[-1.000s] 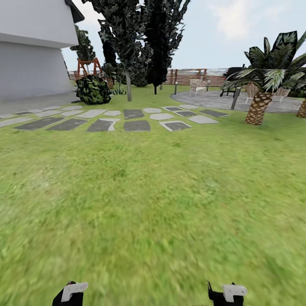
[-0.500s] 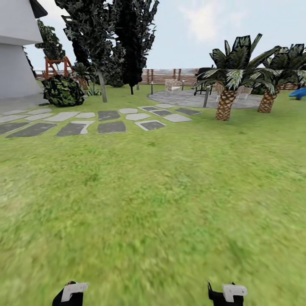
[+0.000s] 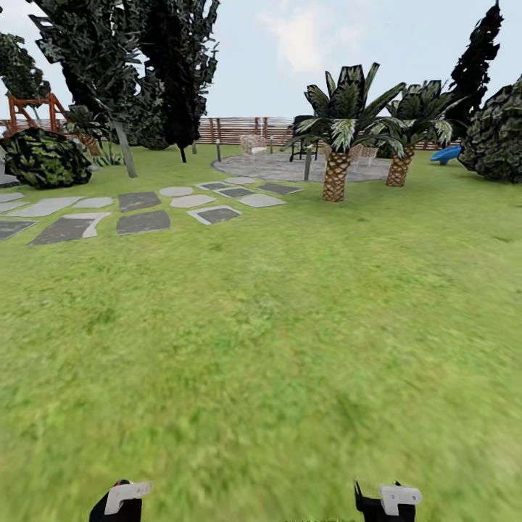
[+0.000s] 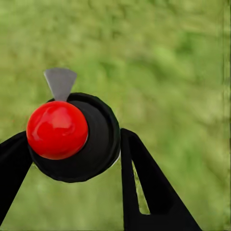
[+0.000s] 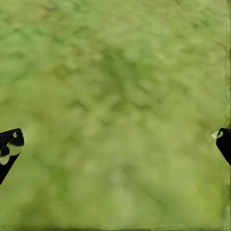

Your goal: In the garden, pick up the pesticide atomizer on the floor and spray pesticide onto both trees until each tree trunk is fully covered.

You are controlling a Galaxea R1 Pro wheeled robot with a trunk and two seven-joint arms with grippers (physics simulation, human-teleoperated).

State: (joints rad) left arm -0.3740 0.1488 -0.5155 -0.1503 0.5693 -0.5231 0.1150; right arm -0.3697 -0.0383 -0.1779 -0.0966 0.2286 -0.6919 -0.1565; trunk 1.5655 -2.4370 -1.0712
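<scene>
While the head view looks out over a wide green lawn (image 3: pixel 290 326), both hands sit at its lower edge, the left hand (image 3: pixel 119 500) and the right hand (image 3: pixel 384 500) well apart and low over the grass. In the left wrist view, the left hand (image 4: pixel 72 137) is closed around a round dark body, its two black fingers (image 4: pixel 144 183) pressed against opposite sides. A glossy red ball (image 4: pixel 57 130) sits on that body and a pale grey wedge (image 4: pixel 60 83) sticks out beyond it. This looks like the pesticide atomizer (image 4: pixel 98 139) seen end on, though I cannot tell for sure. The right hand (image 5: pixel 115 139) is spread wide with nothing between its fingertips (image 5: pixel 9 144), and blurred grass lies beneath it. Farther off, grey and white stepping stones (image 3: pixel 141 221) cross the lawn to the left, near a leafy bush (image 3: pixel 43 156) and tall dark-leaved trees (image 3: pixel 174 65). Two short palms (image 3: pixel 337 138) stand beside a round paved patch (image 3: pixel 275 168), with a brown slatted fence (image 3: pixel 239 129) behind.
</scene>
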